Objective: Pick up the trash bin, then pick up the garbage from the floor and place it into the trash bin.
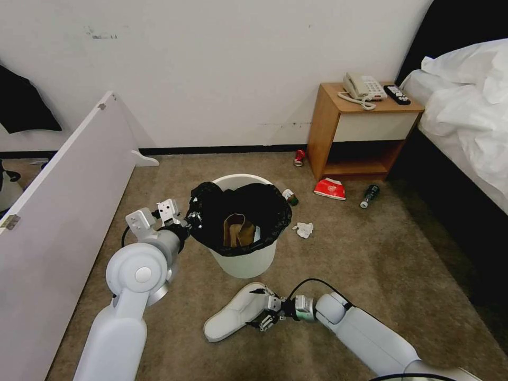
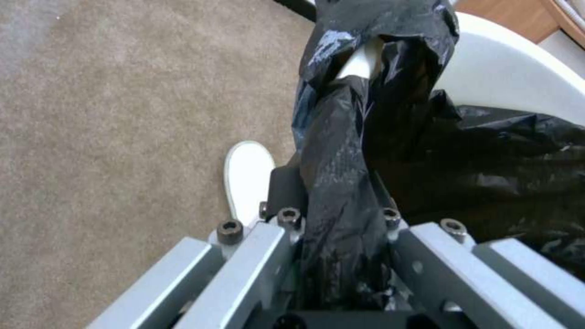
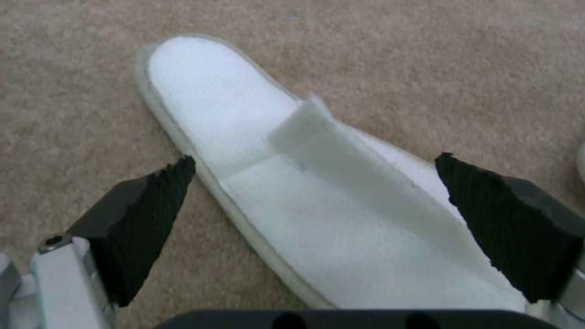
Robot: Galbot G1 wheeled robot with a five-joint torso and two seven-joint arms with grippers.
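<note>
trash bin (image 1: 244, 259) stands on the carpet at the centre of the head view, its black bag (image 1: 264, 211) folded over the rim and a brown paper bag (image 1: 238, 231) inside. at far left a white board (image 1: 69, 196) stands out from the wall. just right of it, the left gripper (image 1: 193, 219) is clamped on the bag at the bin's left rim; the left wrist view shows the black plastic (image 2: 341, 192) bunched between its fingers. below the bin, at lower centre, a white slipper (image 1: 233, 313) lies flat, and the right gripper (image 1: 263, 308) straddles its toe end with jaws wide, one black pad (image 3: 152, 214) on each side, not touching. right of the bin lie a small bottle (image 1: 290, 197), a white tissue (image 1: 304, 229), a red packet (image 1: 330, 188) and a dark bottle (image 1: 369, 196); a red can (image 1: 299, 157) sits beside the nightstand (image 1: 360, 132), and the bed (image 1: 471, 116) fills the right edge.
</note>
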